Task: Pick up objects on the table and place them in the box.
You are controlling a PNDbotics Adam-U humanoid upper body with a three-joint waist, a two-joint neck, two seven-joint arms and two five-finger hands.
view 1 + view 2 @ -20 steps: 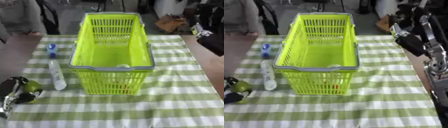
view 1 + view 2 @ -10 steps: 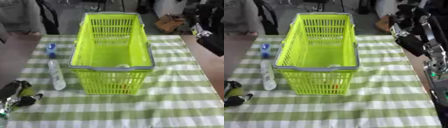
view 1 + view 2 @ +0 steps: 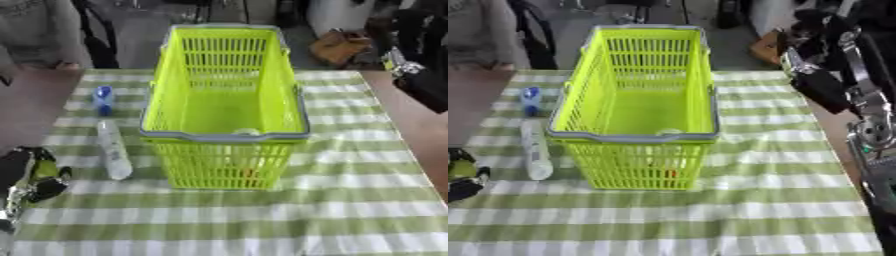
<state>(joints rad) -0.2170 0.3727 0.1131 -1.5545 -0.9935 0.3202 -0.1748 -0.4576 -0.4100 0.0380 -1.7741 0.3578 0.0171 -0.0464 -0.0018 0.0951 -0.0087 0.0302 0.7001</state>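
A lime-green basket (image 3: 293, 107) with a grey rim stands in the middle of the checked table. A small red thing (image 3: 250, 173) shows through its near mesh. Left of the basket a clear bottle (image 3: 114, 156) lies on its side. Beyond it stands a small blue-topped item (image 3: 103, 98). My left hand (image 3: 19, 176) is at the lower left edge, curled round a yellow-green object (image 3: 47, 170). My right hand (image 3: 822, 91) hangs raised at the right, above the table's far right corner, well apart from the basket.
The green-and-white checked cloth (image 3: 350, 210) covers the table. Its brown right edge (image 3: 411, 145) runs beside my right arm. A dark chair (image 3: 96, 35) and a cardboard box (image 3: 339, 46) stand beyond the far edge.
My left hand, with the yellow-green object in it, has shifted slightly toward the left edge. The basket, the bottle and the right arm have stayed put.
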